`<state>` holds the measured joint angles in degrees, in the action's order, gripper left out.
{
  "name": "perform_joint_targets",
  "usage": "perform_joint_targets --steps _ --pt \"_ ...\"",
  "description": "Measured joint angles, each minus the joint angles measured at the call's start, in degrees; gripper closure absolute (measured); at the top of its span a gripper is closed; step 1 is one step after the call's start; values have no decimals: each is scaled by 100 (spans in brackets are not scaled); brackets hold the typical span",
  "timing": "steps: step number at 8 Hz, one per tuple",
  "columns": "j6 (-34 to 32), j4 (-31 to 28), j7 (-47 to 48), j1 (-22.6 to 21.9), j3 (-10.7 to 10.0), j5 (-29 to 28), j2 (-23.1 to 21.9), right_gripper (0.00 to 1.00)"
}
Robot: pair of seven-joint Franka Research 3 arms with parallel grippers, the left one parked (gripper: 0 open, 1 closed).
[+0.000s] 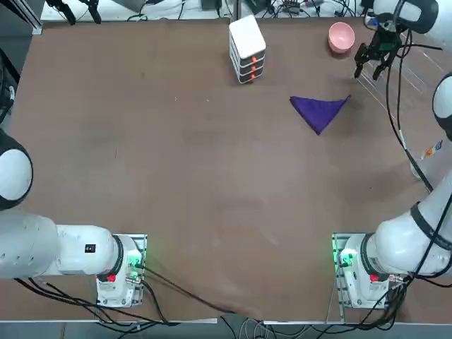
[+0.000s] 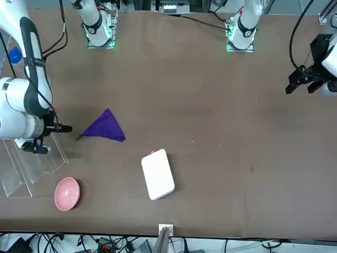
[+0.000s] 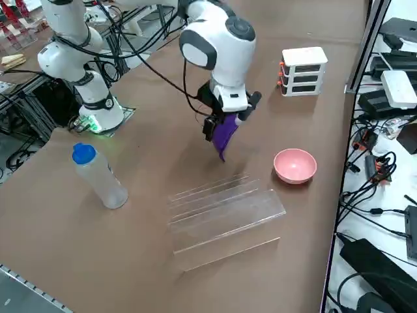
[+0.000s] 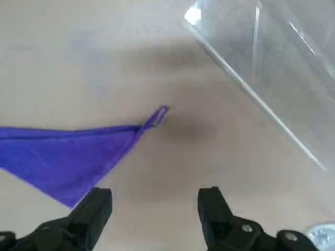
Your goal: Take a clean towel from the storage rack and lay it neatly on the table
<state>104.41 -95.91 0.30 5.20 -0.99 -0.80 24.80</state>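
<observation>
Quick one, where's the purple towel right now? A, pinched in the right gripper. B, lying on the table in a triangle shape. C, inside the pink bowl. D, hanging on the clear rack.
B: the towel lies on the bare table as a triangle, apart from the rack, with the right gripper open and empty above it.

A large matte brown worktop (image 1: 176, 176) fills the scene. Tangled black cables (image 3: 371, 195) and power adapters lie on a white surface along one edge, with grey floor beyond.
</observation>
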Motion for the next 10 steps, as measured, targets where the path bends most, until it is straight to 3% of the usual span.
perform_joint_targets --steps 2,7,9,10 --pt "-149 1 4 45 -5 -10 -223 0" --pt "-162 -16 3 210 26 -292 -207 0" --pt "207 -183 46 177 67 -621 -207 3" --pt "537 -389 46 181 68 -815 -216 22"
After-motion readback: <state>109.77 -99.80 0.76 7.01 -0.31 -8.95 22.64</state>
